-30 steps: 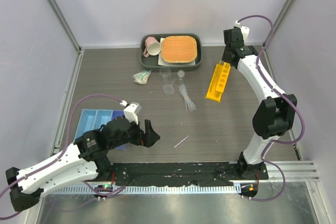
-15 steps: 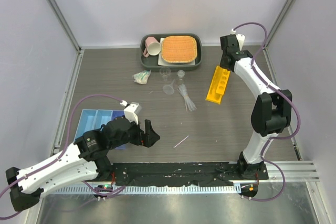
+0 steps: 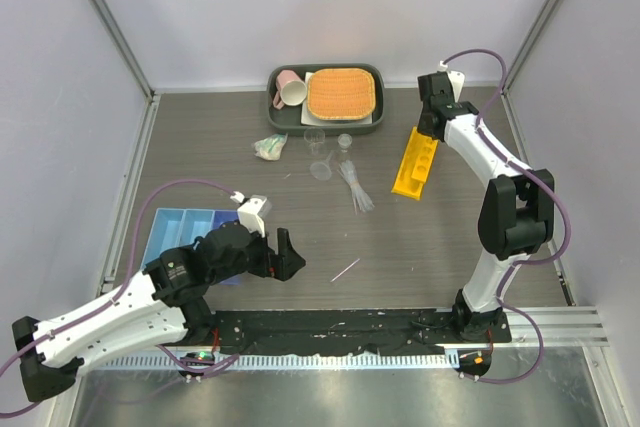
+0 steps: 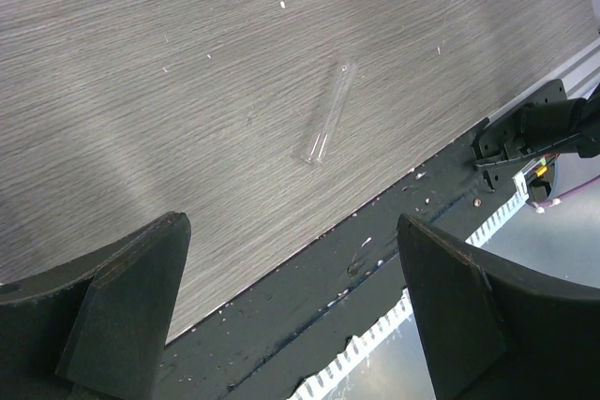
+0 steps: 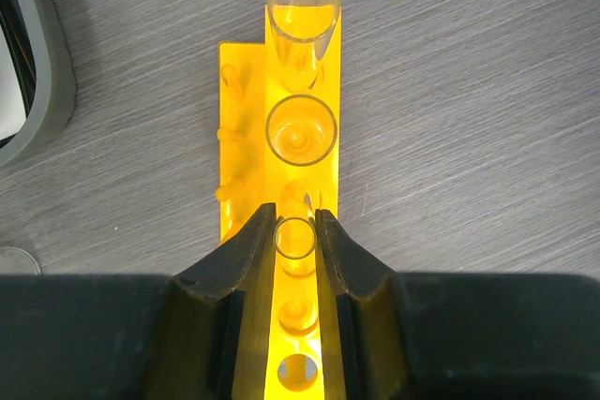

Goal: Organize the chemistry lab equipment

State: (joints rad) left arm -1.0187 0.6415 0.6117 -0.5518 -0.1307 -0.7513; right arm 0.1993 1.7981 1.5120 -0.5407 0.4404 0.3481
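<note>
My right gripper [image 3: 430, 127] hangs over the far end of the yellow holed rack [image 3: 412, 162]. In the right wrist view it [image 5: 294, 224] is shut on a thin glass tube [image 5: 294, 239], held upright over a hole of the rack [image 5: 234, 72]. Two more tubes [image 5: 301, 128] stand in the rack's far holes. My left gripper [image 3: 285, 252] is open and empty near the table's front edge. One loose glass tube [image 3: 345, 269] lies just right of it, also in the left wrist view [image 4: 328, 111]. The blue tray [image 3: 185, 225] lies partly under my left arm.
Small clear beakers [image 3: 316, 137], a funnel [image 3: 321, 169] and several pipettes [image 3: 355, 187] lie mid-table. A pale crumpled item [image 3: 268, 147] lies left of them. The dark tray [image 3: 280, 117] with pink mug [image 3: 291, 89] and orange mat [image 3: 342, 93] sits at the back.
My right gripper has come down a little over the rack's far end, with the tube. My left arm has not moved.
</note>
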